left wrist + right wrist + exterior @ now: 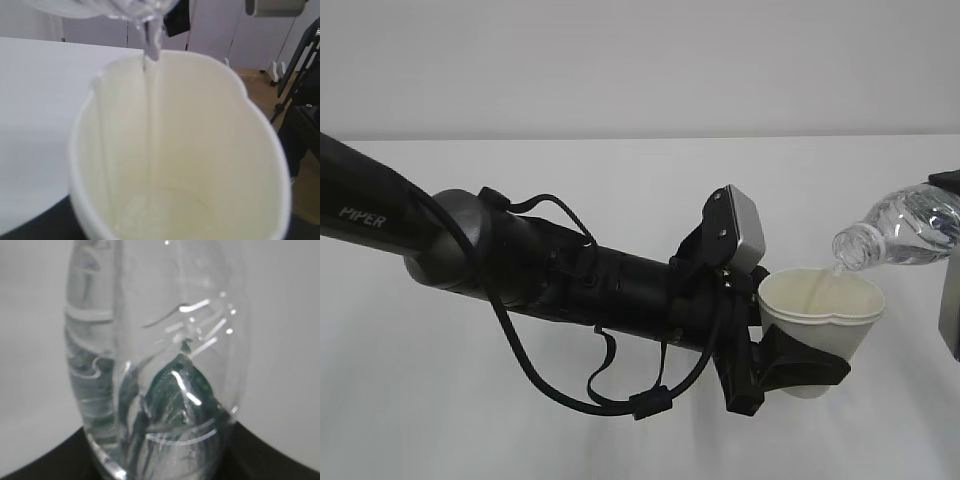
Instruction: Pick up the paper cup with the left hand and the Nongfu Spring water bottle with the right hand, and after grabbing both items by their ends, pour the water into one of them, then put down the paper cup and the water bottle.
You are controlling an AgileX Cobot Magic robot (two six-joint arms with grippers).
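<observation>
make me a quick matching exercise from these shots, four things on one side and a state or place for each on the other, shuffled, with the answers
Things:
1. paper cup
2. Nongfu Spring water bottle
3. water
4. left hand

States or places:
A. tipped, neck down over the cup's rim
B. thin clear stream falling into the cup
C. black, clamped round the cup's lower part
D. held off the table, mouth up, rim pinched out of round

Pairs: 1-D, 2-A, 3-B, 4-C

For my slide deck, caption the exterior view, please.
Left end effector holds the paper cup while the tilted water bottle pours water into it.
</observation>
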